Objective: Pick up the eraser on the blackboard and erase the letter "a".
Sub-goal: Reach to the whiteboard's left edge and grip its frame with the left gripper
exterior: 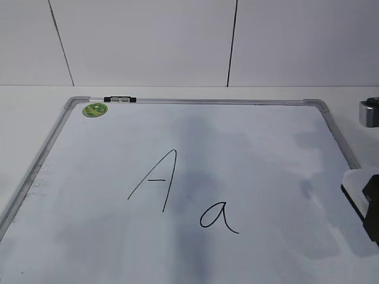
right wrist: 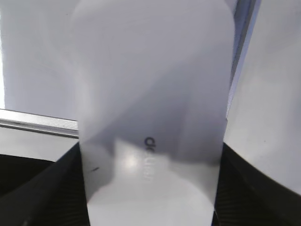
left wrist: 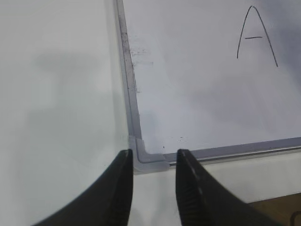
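The blackboard [exterior: 266, 160] is a white dry-erase board with a grey frame, lying flat on the table. The small letter "a" [exterior: 218, 217] is written at its lower middle, right of a capital "A" [exterior: 155, 180]. My right gripper [right wrist: 150, 202] is shut on the white eraser [right wrist: 150, 94], which fills the right wrist view. In the exterior view the eraser [exterior: 357, 180] shows at the far right edge, over the board's right frame and well right of the "a". My left gripper [left wrist: 154, 162] is open and empty over the board's grey corner piece [left wrist: 148, 157].
A round green magnet [exterior: 95, 109] sits at the board's far left corner, and a small black and white clip [exterior: 119, 100] lies on the top frame. A grey metal part [exterior: 370, 112] shows at the right edge. The capital "A" [left wrist: 256, 35] shows in the left wrist view.
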Robot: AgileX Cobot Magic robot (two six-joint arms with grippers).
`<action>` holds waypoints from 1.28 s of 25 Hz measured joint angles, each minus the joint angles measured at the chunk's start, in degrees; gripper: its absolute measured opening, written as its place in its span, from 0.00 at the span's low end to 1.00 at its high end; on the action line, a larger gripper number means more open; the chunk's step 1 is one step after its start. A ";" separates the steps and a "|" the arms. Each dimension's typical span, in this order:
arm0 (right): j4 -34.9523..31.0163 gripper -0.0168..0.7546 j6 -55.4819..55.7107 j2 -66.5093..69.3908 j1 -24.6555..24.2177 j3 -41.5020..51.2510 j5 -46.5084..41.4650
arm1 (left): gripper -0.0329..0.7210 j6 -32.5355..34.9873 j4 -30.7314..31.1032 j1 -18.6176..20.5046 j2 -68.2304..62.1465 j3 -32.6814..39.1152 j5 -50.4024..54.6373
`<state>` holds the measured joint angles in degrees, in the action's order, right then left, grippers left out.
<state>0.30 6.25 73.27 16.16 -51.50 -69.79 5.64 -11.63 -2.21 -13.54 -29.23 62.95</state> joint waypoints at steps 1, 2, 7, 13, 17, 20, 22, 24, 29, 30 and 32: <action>0.00 0.75 0.00 0.00 0.34 0.00 0.00 | 0.36 0.00 0.00 0.00 -1.08 0.00 -0.56; 0.00 0.75 0.00 0.00 0.56 0.00 -0.10 | 0.36 0.00 -0.14 0.00 -2.43 -0.47 -1.53; 0.00 0.75 0.00 0.00 2.21 0.00 -0.08 | 0.36 0.00 -2.52 0.00 -11.31 -5.12 -7.69; 0.00 0.75 0.00 0.00 2.98 0.00 -0.08 | 0.36 0.00 -2.66 0.00 -26.76 -11.79 -12.42; 0.12 0.75 0.00 0.00 2.98 0.00 -0.08 | 0.36 0.00 -2.90 0.00 -36.39 -15.25 -15.18; 0.85 0.75 0.00 0.00 2.98 0.00 -0.08 | 0.36 0.00 -3.36 0.00 -42.80 -17.40 -17.59; 2.03 0.75 0.00 0.00 2.98 0.00 -0.08 | 0.36 0.00 -3.76 0.00 -46.80 -18.42 -19.30; 3.12 0.75 0.00 0.00 2.98 0.00 -0.08 | 0.36 0.00 -4.02 0.00 -50.25 -19.19 -20.70; 4.20 0.75 0.00 0.00 2.98 0.00 -0.08 | 0.36 0.00 -5.01 0.00 -57.88 -19.70 -21.74; 4.20 0.75 0.00 0.00 2.98 0.00 0.20 | 0.36 0.00 -5.16 0.00 -59.15 -19.83 -21.86; 4.05 0.75 0.00 0.00 2.98 0.00 1.20 | 0.36 0.00 -5.25 0.00 -61.22 -19.83 -22.13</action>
<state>4.36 6.25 73.27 19.13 -51.50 -68.60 5.64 -16.89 -2.21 -74.76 -49.06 40.83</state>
